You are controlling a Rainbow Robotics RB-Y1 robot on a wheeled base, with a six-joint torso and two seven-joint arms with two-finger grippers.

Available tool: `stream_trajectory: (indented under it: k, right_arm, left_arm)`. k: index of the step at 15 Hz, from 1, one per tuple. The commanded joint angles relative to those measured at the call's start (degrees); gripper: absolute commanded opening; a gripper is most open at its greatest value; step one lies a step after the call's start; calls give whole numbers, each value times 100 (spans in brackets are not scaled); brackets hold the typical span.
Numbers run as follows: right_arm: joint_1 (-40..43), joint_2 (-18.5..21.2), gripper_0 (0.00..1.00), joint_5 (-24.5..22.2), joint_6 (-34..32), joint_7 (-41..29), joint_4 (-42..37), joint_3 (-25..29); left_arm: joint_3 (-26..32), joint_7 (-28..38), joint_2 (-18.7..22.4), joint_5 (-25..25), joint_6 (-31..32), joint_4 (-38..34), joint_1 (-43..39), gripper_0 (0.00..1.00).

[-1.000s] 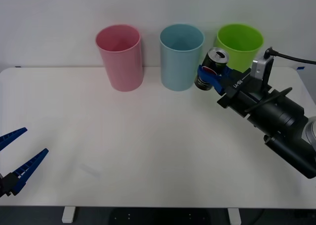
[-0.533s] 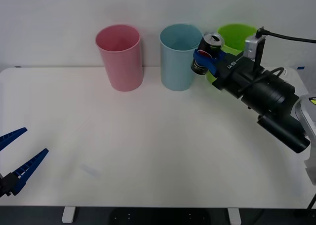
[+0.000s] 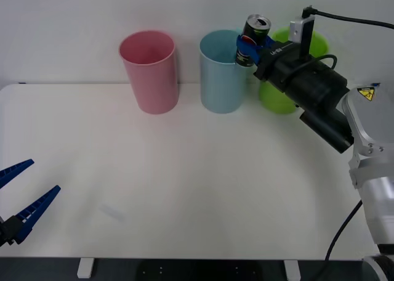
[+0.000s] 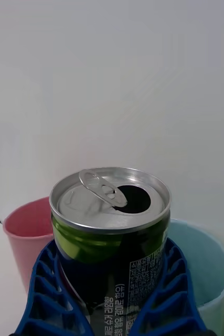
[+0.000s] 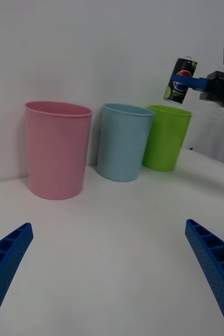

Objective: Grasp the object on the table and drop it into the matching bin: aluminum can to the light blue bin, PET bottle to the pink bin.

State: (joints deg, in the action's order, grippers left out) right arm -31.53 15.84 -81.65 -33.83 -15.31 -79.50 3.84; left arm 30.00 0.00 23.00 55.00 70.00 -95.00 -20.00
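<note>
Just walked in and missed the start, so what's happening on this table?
The right gripper holds the aluminum can upright in the air, by the light blue bin's rim on the lime green bin side. It has not let go. The pink bin stands on the table beside them. The left gripper waits open at the near left edge.

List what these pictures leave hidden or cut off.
- Can: lower body cut off by the edge and covered by the right gripper's fingers, right wrist view.
- Light blue bin: inside bottom hidden by its own wall, front view.
- Left gripper: body cut off by the edge, front view.
</note>
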Motion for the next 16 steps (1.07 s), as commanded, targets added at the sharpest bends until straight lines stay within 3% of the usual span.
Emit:
stream_trajectory:
  k: [1,9,16]
  right_arm:
    - [-477,-81,0,-141,-1,37,558,161]
    - [-1567,-177,0,-184,113,336,2079,381]
    - [-2367,-652,0,-914,183,582,3072,1075]
  left_arm:
    - [0,0,0,0,0,0,0,100]
    - [0,0,0,0,0,0,0,100]
    - [0,0,0,0,0,0,0,100]
